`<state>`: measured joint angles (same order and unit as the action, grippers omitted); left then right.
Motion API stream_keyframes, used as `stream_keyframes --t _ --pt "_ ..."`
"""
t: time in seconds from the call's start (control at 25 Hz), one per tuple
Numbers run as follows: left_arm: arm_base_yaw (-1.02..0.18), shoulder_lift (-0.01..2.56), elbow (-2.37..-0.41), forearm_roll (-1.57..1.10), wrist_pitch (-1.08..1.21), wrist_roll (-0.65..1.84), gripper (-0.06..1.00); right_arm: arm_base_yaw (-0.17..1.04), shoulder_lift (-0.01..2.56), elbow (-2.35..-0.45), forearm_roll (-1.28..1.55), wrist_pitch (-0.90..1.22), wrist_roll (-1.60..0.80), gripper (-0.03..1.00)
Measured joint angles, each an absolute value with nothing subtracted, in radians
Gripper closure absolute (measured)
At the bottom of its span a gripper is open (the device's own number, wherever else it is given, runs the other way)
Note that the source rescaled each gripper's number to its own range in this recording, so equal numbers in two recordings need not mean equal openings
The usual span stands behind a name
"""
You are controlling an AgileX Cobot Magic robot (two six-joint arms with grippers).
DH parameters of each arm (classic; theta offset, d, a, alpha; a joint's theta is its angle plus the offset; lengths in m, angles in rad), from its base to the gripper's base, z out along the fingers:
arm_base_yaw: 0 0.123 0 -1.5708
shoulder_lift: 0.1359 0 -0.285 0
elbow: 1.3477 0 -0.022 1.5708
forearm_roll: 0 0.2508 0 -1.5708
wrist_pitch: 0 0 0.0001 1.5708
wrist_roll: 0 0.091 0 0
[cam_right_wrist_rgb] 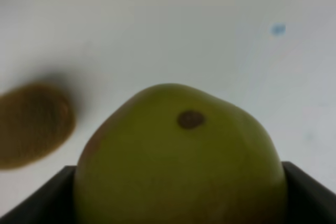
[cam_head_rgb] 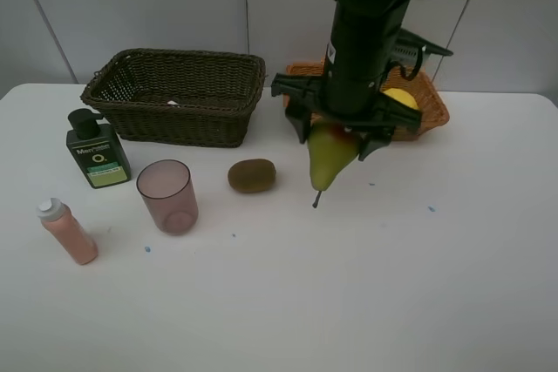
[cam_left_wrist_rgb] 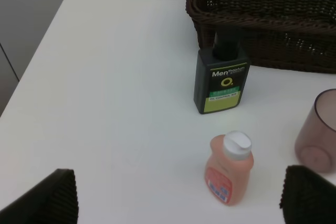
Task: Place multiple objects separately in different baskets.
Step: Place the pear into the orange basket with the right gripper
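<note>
While right gripper (cam_head_rgb: 336,137) clamps pear (cam_head_rgb: 329,163) | white table (cam_head_rgb: 349,285), speckled | wall (cam_head_rgb: 131,6) seemingly panelled

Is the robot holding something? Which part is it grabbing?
Yes. The right gripper holds the pear by its fat end, with the stem pointing down. The left gripper is open and holds nothing.

The white table (cam_head_rgb: 349,302) carries the dark brown basket (cam_head_rgb: 174,124), with the light orange-tan basket (cam_head_rgb: 433,112) beside its right end, the dark green bottle (cam_head_rgb: 98,152) near its front-left corner, and the pinkish cup (cam_head_rgb: 167,196), kiwi (cam_head_rgb: 252,175) and pink white-capped bottle (cam_head_rgb: 68,232) farther in front of it.
</note>
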<state>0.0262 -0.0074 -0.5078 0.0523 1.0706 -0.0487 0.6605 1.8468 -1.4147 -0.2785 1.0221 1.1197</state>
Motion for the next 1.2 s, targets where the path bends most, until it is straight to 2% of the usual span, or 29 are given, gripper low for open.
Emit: stream_keyframes --t 0.32,0.76,1.2 --pt "0.026 -0.007 -0.508 0.052 1.071 -0.049 -0.05 0.568 1.848 -1.517 -0.487 0.943 0.975 0.24" --pt "0.026 -0.007 -0.508 0.052 1.071 -0.049 -0.05 0.401 1.892 -1.525 -0.595 0.638 0.883 0.24" --pt "0.026 -0.007 -0.508 0.052 1.071 -0.049 -0.05 0.347 2.066 -1.525 -0.619 0.409 0.818 0.24"
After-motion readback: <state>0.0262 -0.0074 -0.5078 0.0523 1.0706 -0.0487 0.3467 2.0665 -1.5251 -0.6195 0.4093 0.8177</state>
